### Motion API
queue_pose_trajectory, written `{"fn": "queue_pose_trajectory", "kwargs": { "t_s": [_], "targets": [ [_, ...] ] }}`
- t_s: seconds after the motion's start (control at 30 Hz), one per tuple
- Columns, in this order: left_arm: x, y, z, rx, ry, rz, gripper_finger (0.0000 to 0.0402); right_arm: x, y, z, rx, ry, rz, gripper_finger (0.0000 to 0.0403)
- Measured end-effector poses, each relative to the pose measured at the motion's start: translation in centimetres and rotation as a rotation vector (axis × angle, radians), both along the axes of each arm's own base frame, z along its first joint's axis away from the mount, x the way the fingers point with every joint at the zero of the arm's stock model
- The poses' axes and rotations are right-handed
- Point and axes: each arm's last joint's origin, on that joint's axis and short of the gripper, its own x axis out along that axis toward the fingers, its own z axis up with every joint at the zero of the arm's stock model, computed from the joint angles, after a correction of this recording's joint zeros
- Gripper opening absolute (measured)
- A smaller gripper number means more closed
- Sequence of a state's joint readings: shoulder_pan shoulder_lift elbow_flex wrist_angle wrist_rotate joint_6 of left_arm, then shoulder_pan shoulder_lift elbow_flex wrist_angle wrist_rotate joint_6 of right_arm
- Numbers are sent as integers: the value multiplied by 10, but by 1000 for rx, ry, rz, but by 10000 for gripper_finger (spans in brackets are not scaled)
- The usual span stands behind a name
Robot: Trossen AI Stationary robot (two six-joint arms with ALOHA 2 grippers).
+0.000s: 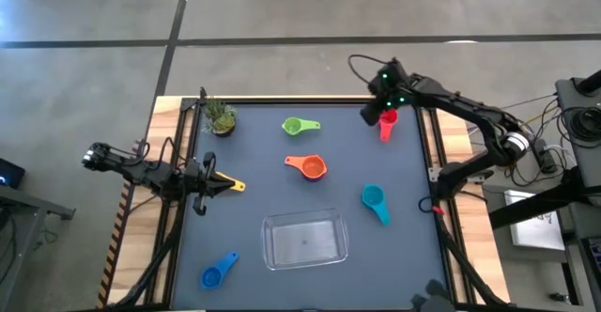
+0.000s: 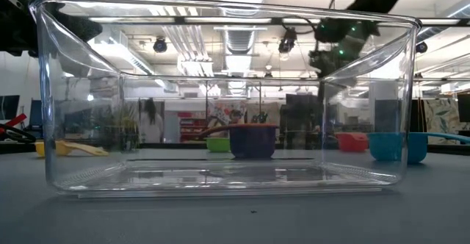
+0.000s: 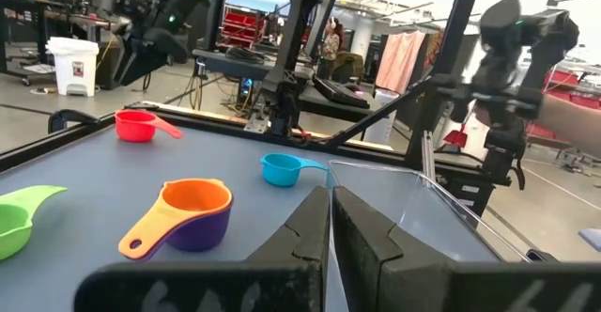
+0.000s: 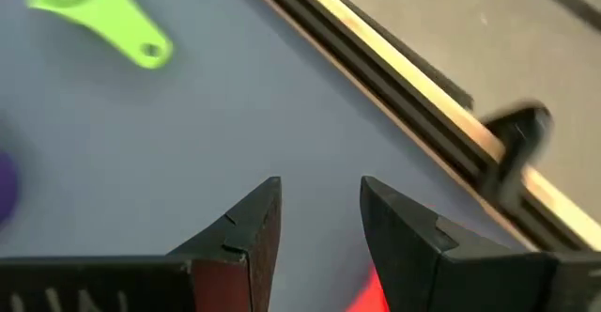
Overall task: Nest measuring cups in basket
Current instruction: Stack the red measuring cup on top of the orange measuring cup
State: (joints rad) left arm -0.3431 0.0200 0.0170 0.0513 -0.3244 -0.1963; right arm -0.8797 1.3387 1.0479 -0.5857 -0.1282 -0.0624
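The clear basket (image 1: pixel 303 239) sits near the table's front edge and fills the low view (image 2: pixel 220 97). On the mat lie a green cup (image 1: pixel 299 126), an orange cup nested in a purple one (image 1: pixel 308 167), a teal cup (image 1: pixel 374 199), a blue cup (image 1: pixel 218 272) and a red cup (image 1: pixel 387 124). My right gripper (image 1: pixel 380 108) hangs open above the red cup's bowl (image 4: pixel 362 298), raised off the table. My left gripper (image 1: pixel 208 182) is shut at the left edge, and the yellow cup (image 1: pixel 231 186) lies on the mat just beside its fingertips.
A small potted plant (image 1: pixel 221 117) stands at the far left corner. Raised black rails (image 1: pixel 427 152) border the mat on the left, right and far sides. Bare mat lies between the basket and the orange cup.
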Motion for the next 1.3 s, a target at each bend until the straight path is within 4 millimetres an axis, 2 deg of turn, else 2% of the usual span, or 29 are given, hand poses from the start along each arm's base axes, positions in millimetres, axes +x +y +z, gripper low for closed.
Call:
{"fn": "queue_pose_trajectory", "kwargs": {
  "t_s": [0.2, 0.37, 0.57, 0.83, 1.07, 1.3],
  "targets": [
    [0, 0, 0, 0, 0, 0, 0, -27, -12, -22, 81, 6, -170, 133],
    [0, 0, 0, 0, 0, 0, 0, -36, -13, -39, 111, 38, -187, 132],
    [0, 0, 0, 0, 0, 0, 0, -37, -13, -43, 53, 105, -42, 132],
    [0, 0, 0, 0, 0, 0, 0, -37, -13, -42, 73, 91, -77, 132],
    [0, 0, 0, 0, 1, 0, 0, -36, -7, -49, 126, 99, -108, 132],
    [0, 0, 0, 0, 0, 0, 0, -36, 4, -53, 114, 214, 100, 132]
  ]
}}
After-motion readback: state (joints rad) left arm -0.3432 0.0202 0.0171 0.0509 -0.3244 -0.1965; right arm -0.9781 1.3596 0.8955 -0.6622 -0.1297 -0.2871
